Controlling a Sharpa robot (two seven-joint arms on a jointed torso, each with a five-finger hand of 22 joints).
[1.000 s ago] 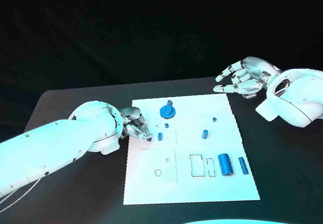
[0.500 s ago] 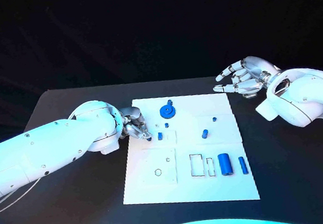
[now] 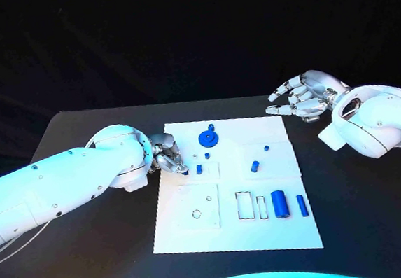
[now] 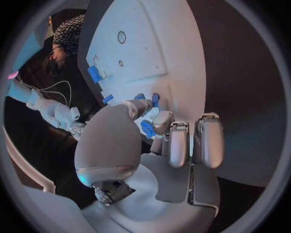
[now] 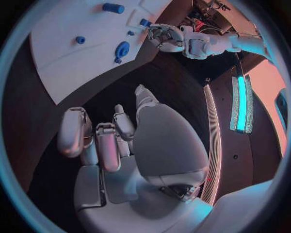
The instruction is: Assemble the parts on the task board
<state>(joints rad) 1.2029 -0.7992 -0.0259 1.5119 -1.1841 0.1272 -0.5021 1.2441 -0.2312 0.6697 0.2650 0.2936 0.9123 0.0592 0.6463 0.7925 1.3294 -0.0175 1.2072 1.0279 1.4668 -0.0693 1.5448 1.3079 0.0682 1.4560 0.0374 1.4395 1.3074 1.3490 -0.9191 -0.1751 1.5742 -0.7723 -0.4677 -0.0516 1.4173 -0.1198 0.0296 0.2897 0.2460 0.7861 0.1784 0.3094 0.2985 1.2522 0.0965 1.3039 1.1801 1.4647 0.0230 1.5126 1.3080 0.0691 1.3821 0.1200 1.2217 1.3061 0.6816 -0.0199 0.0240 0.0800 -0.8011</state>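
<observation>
Now we see our left silver hand (image 3: 167, 154) curled at the flat white task board's (image 3: 238, 238) left edge beside a small blue peg (image 3: 199, 169); grip unclear. Our right silver hand (image 3: 298, 98) hovers empty, fingers spread, off the board's far right corner.

— What carries everything?
— A black table (image 3: 93, 240).
— And directly on it?
— A white task board (image 3: 235, 236) lies flat, apparently near the middle, long side running away from the robot.

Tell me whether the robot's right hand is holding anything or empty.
Empty. The right hand hovers off the task board corner, above the black table, fingers spread, nothing between them.
</observation>
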